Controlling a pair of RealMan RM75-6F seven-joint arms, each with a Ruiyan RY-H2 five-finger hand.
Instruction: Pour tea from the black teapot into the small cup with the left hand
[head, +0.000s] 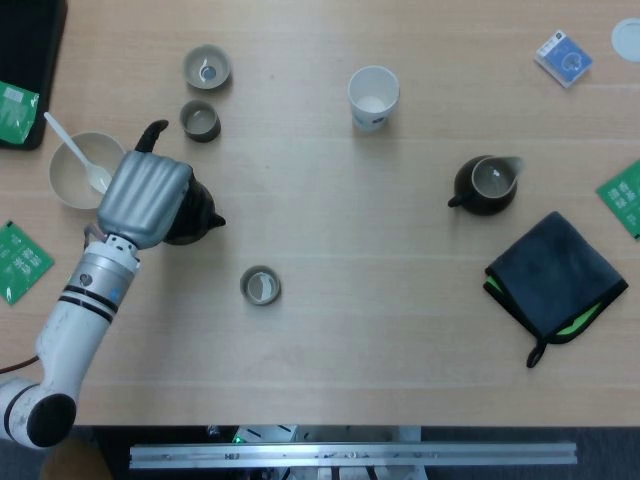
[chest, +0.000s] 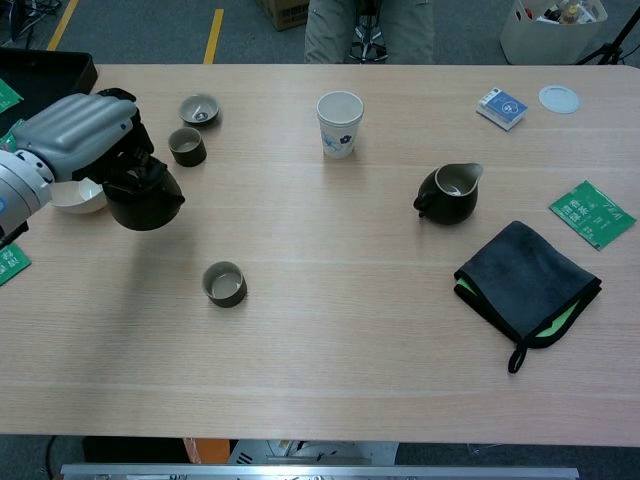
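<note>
**Teapot held above the tabletop, left of the small cup**

The pale wooden tabletop (chest: 330, 330) carries everything here. On its right side lies a dark folded cloth (chest: 527, 281) with a green edge showing, and just beyond it sits a dark pitcher (chest: 449, 194) with its spout turned to the right.

At the left, the left hand (head: 146, 200) is wrapped around the handle of the black teapot (chest: 144, 196), its grey back covering much of the pot from above. In the chest view the teapot hangs clear of the wood, with its shadow below it, and its spout points to the right. The right hand does not show in either view.

A white bowl (head: 78, 170) with a white spoon (head: 78, 153) in it sits just behind the hand. A white paper cup (chest: 339, 123) stands toward the far middle.

The small cup (chest: 224, 283) stands alone on the near side, to the right of the teapot and apart from it. Two more small cups (chest: 187, 146) sit close together at the far left.
</note>
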